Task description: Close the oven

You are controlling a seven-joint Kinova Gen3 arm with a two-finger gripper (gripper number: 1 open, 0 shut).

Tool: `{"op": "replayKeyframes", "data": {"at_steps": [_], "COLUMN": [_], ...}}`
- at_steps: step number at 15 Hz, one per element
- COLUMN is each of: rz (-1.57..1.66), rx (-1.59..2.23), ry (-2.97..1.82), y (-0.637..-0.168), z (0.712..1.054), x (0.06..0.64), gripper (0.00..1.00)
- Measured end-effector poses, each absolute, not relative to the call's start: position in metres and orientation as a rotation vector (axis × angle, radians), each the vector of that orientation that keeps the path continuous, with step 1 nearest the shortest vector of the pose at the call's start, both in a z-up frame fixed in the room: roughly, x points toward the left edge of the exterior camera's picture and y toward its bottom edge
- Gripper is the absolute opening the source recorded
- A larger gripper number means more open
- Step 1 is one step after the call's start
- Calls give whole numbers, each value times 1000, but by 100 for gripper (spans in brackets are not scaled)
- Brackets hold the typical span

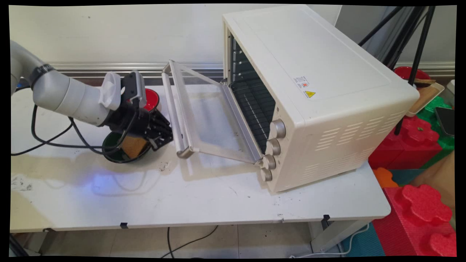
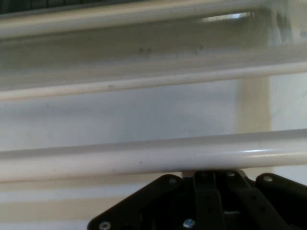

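Observation:
My black gripper [image 1: 167, 134] hovers low over the table, right against the left side of the cream toaster oven's door handle [image 1: 174, 109]. The glass door [image 1: 209, 118] hangs open, tilted down towards the table. In the hand view the handle bar [image 2: 144, 157] runs across just above the gripper's linkage [image 2: 211, 191], with the door glass [image 2: 120, 115] beyond it. Under my wrist stands a dark green bowl [image 1: 113, 151] holding a brown-orange block [image 1: 133, 145]. A red bowl [image 1: 152, 99] sits behind the hand.
The oven [image 1: 313, 91] takes up the table's right half, its wire rack [image 1: 255, 105] visible inside and several knobs [image 1: 273, 145] on the front. Black cables [image 1: 54, 138] trail over the table at left. Red and green foam blocks [image 1: 418, 203] and a tripod [image 1: 411, 47] stand off the right edge.

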State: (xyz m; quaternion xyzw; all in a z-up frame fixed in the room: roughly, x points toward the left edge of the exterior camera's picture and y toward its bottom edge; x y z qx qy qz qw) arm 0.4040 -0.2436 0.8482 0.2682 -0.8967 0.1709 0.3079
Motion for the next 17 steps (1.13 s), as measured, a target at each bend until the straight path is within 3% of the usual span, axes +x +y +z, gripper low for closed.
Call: {"op": "replayKeyframes", "data": {"at_steps": [17], "rz": [566], "rx": [592], "ry": [-2173], "y": [-278], "z": [922], "x": [382], "gripper": [0]}}
